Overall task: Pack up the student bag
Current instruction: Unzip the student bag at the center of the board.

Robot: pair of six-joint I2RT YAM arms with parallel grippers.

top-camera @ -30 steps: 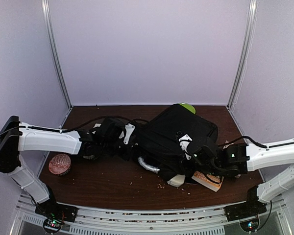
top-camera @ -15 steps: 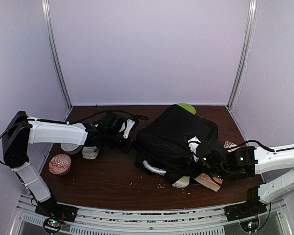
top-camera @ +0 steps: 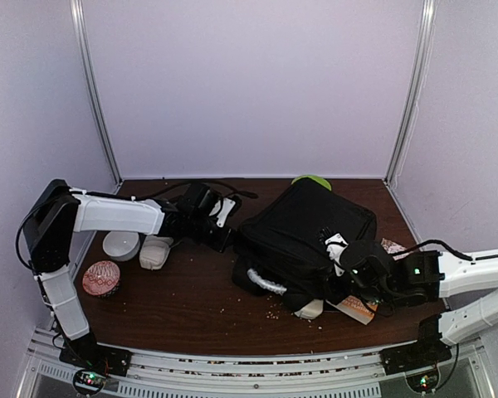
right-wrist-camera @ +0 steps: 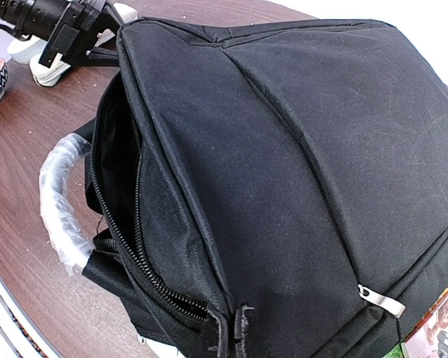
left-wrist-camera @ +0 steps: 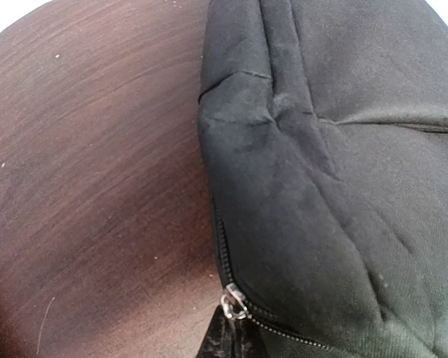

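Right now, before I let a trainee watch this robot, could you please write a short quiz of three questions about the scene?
1. True or false: one zip pocket of the bag gapes open.
2. Which lies left of the bag? A) a white bowl B) a red ball C) a blue bottle
3. What colour is the item that peeks out behind the bag?

Key: 1 true; 2 A; 3 green.
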